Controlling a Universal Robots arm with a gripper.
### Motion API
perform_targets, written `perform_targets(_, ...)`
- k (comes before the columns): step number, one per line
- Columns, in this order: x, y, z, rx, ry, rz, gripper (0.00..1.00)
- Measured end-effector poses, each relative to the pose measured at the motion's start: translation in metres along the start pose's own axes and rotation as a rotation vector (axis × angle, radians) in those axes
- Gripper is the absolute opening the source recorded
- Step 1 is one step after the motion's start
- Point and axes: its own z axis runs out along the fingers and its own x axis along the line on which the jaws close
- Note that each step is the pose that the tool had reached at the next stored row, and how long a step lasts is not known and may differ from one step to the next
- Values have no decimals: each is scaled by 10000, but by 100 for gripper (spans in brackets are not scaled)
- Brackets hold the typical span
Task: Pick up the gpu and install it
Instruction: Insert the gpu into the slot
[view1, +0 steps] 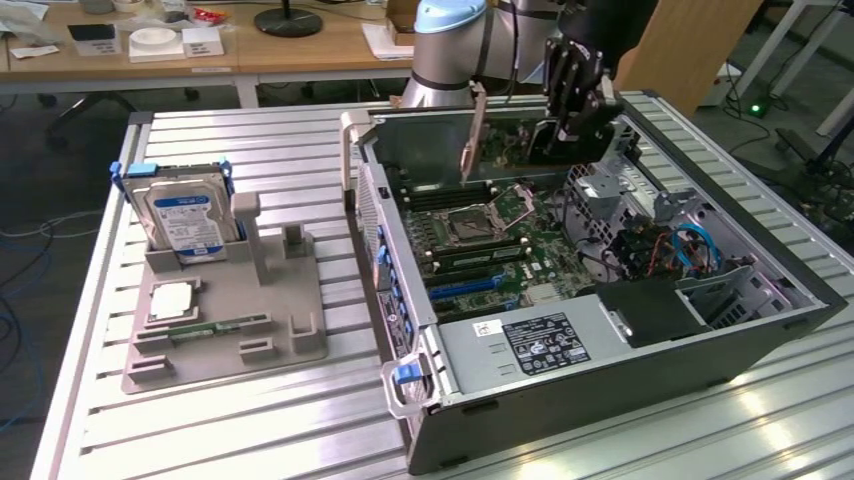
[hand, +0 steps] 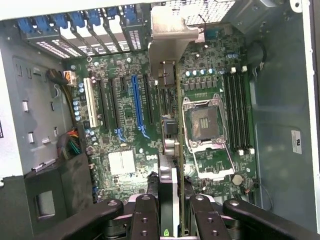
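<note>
Grey stand (view1: 267, 300) at nine o'clock in the exterior view carries a hard drive (view1: 180, 220), its blue-and-white label unreadable. At one o'clock, the gripper (view1: 567, 135) is clamped on the gpu (view1: 507, 148), held upright over the motherboard (view1: 494, 240) in the open computer case (view1: 601, 400).

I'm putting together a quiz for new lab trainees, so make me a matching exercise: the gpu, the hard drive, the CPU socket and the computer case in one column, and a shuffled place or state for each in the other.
Column one
1. gpu
2. hard drive
3. CPU socket
4. computer case

Column two
A. standing upright in the grey holder
B. lying with its open side up
C. on the motherboard, cover frame flipped open
D. gripped by the claw above the motherboard

Pairs: 1-D, 2-A, 3-C, 4-B
</note>
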Motion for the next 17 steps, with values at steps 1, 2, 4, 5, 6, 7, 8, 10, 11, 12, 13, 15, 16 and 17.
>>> perform_targets(1, 1, 5, 4, -2, 0, -80, 29)
perform_targets(2, 2, 10, 8, -5, 0, -154, 29)
perform_targets(4, 3, 15, 21, -9, -1, -335, 29)
perform_targets(5, 4, 17, 30, -11, -6, -439, 29)
perform_targets(6, 6, 26, 40, -15, -14, -527, 29)
perform_targets(7, 9, 35, 46, -19, -24, -582, 29)
perform_targets(8, 17, 40, 50, -20, -33, -612, 29)
perform_targets(10, 43, 41, 57, -22, -46, -634, 29)
perform_targets(11, 50, 46, 62, -22, -51, -638, 29)
perform_targets(12, 54, 59, 69, -22, -55, -642, 29)
perform_targets(13, 57, 79, 76, -22, -57, -647, 29)
perform_targets(15, 62, 107, 89, -23, -57, -651, 29)
perform_targets(16, 63, 116, 97, -23, -57, -653, 29)
perform_targets(17, 65, 127, 106, -23, -56, -654, 29)
